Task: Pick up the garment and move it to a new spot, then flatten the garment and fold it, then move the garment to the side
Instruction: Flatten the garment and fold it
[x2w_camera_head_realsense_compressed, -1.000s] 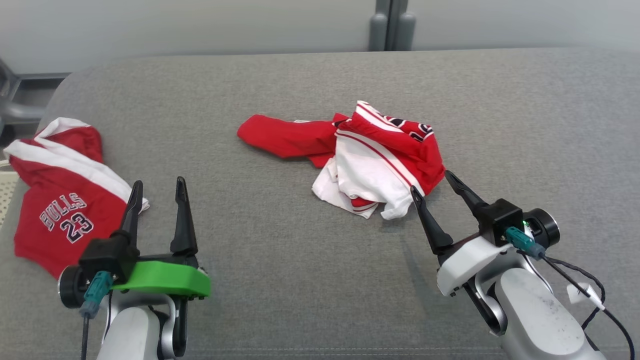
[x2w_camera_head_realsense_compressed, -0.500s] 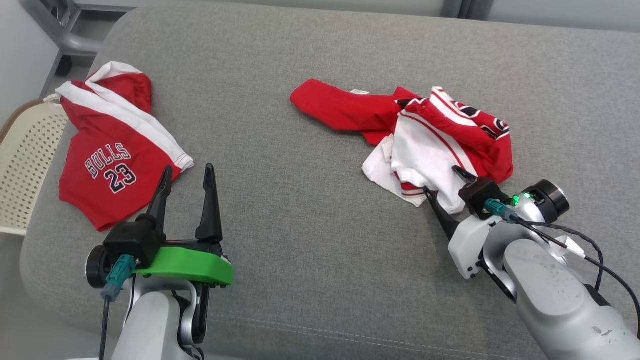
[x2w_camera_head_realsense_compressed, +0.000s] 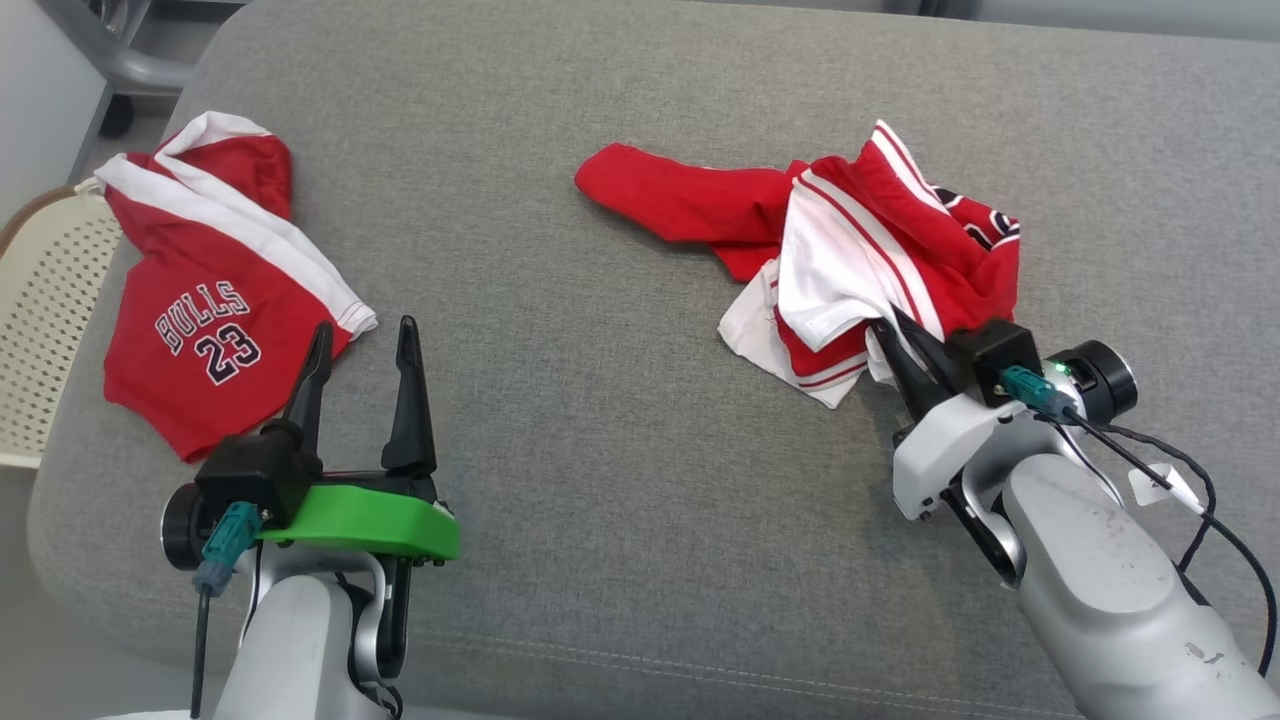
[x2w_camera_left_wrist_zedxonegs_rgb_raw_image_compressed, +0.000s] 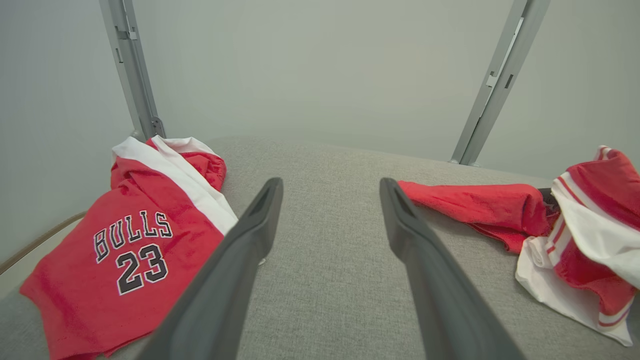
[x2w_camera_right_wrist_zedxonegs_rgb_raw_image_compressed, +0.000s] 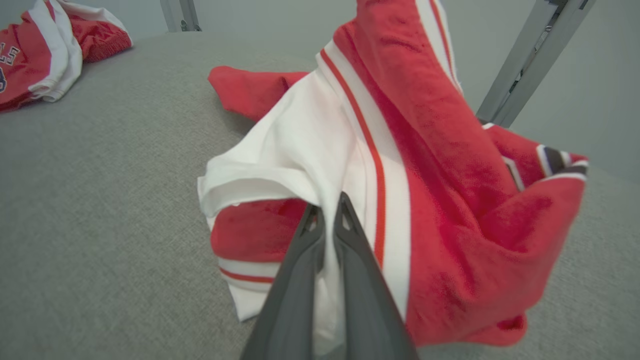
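The garment (x2w_camera_head_realsense_compressed: 880, 250) lies crumpled at the centre right of the head view on the grey cushion (x2w_camera_head_realsense_compressed: 600, 450); it is a red and white heap with one red limb stretched toward the upper middle of the frame. The right gripper (x2w_camera_head_realsense_compressed: 890, 335) meets it at its lower right edge; in the right wrist view the right gripper (x2w_camera_right_wrist_zedxonegs_rgb_raw_image_compressed: 327, 205) has its two fingers pressed together on a fold of white cloth beside a red stripe, and the fabric above the pinch rises in a peak. How many layers are caught in that pinch is hard to tell, since the fold hides its own inside.

The left gripper (x2w_camera_head_realsense_compressed: 363, 328) sits at the lower left of the head view with its fingers spread wide and nothing between them; it is just beside a second red garment (x2w_camera_head_realsense_compressed: 210, 320) printed with a name and number, well apart from the heap.

The cloth looks light, soft and quite limp; I judge it will sag and trail from any single hold, with the far limb dragging over the cushion. It is neither fragile nor slippery, though a thin pinch could slide off one layer. A hem, waistband or corner should give a surer hold; two such points, one per gripper, would suit the flattening.
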